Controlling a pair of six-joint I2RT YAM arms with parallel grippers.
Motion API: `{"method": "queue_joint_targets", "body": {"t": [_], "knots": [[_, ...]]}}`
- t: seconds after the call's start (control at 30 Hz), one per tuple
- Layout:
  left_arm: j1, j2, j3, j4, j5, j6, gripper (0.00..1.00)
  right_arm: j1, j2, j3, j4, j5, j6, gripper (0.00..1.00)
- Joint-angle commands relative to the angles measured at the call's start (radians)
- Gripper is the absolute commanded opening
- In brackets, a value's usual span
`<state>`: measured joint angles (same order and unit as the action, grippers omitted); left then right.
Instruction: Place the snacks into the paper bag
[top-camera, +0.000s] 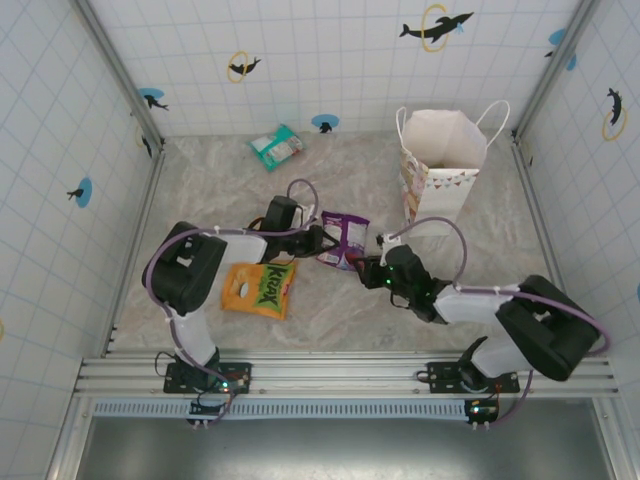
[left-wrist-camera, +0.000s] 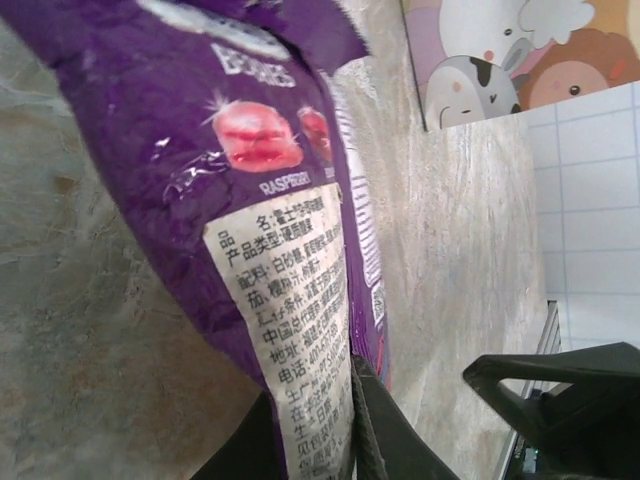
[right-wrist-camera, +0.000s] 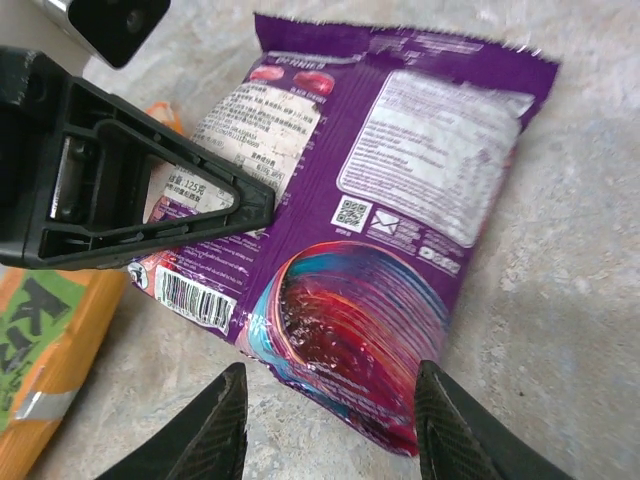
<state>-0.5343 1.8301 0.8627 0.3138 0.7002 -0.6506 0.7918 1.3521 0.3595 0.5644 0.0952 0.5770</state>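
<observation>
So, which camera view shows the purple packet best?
The right wrist view: the purple packet is nearly whole in frame, with its label panels and barcode visible. In the left wrist view the packet is very close and cropped at the edges. In the top external view the packet is small and lacks detail.

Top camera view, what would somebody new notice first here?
The purple packet at mid-table stands out first: the left gripper is pinching it at one edge, and the right gripper is open with its fingers at the lower right corner. Next come the white paper bag, standing upright at the far right, and the orange packet, lying flat beside the left arm.
</observation>
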Motion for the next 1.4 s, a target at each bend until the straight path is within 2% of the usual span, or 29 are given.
{"method": "queue_joint_targets", "body": {"t": [0.0,0.27,0.43,0.63,0.87,1.27,1.37], "knots": [[-0.002,-0.086,-0.028,-0.017,-0.015,0.061,0.15,0.005,-0.088,-0.046,0.007,0.05,-0.054,0.46],[-0.005,-0.252,-0.094,-0.011,-0.033,0.144,0.11,0.001,-0.293,-0.128,-0.001,0.058,-0.125,0.5],[-0.006,-0.356,-0.143,0.055,-0.001,0.19,0.11,-0.043,-0.408,-0.163,0.022,-0.068,-0.139,0.56],[-0.022,-0.458,-0.196,0.17,0.124,0.239,0.12,-0.146,-0.496,-0.202,0.11,-0.28,-0.076,0.61],[-0.081,-0.509,-0.187,0.248,0.228,0.255,0.12,-0.231,-0.51,-0.193,0.21,-0.469,0.016,0.64],[-0.127,-0.511,-0.15,0.278,0.287,0.296,0.13,-0.249,-0.424,-0.134,0.415,-0.77,0.151,0.64],[-0.132,-0.505,-0.144,0.277,0.28,0.299,0.13,-0.247,-0.406,-0.124,0.425,-0.795,0.164,0.61]]}}
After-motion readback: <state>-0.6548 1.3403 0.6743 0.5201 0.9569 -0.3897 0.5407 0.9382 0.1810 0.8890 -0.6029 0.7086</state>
